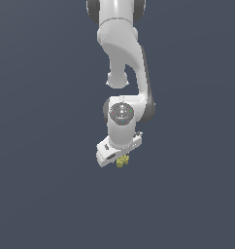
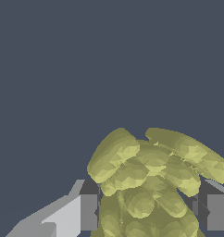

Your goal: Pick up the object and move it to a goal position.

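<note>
The object (image 1: 122,161) is a small yellow-olive lumpy clump, peeking out just under the white hand of the arm in the exterior view. In the wrist view the object (image 2: 151,180) fills the space between the two fingers, its bumpy lobes spreading past them. My gripper (image 2: 148,210) is shut on it, one grey pad pressed against each side. My gripper (image 1: 120,160) points downward, and most of the object is hidden behind the hand in the exterior view.
A plain dark blue-grey surface (image 1: 41,194) spreads all around. The white arm (image 1: 124,58) reaches down from the top middle of the exterior view.
</note>
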`<state>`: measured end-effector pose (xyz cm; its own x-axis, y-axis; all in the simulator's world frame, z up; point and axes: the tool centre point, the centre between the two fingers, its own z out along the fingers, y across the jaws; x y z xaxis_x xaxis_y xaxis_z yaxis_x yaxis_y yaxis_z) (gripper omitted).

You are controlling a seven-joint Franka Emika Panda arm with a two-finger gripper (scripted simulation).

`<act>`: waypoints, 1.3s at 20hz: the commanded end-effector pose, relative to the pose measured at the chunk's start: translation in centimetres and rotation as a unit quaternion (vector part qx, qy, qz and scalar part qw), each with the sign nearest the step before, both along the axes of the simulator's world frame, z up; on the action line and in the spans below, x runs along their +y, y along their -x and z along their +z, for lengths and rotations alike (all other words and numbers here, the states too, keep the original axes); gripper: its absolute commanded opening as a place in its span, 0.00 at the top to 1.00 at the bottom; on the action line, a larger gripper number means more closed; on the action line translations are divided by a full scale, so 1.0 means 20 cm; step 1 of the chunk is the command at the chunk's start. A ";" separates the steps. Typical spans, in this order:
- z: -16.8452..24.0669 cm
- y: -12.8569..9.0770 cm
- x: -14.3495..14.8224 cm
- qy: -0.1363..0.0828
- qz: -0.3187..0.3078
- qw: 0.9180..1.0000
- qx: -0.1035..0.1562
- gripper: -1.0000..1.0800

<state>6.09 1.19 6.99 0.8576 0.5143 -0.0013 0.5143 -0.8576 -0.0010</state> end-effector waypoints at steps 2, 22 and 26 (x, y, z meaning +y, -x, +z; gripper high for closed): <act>0.13 -0.01 -0.07 0.000 0.000 1.000 -0.001 1.00; 1.17 -0.05 -0.62 -0.001 0.000 1.000 -0.001 1.00; 1.34 -0.06 -0.71 -0.001 0.000 1.000 -0.001 1.00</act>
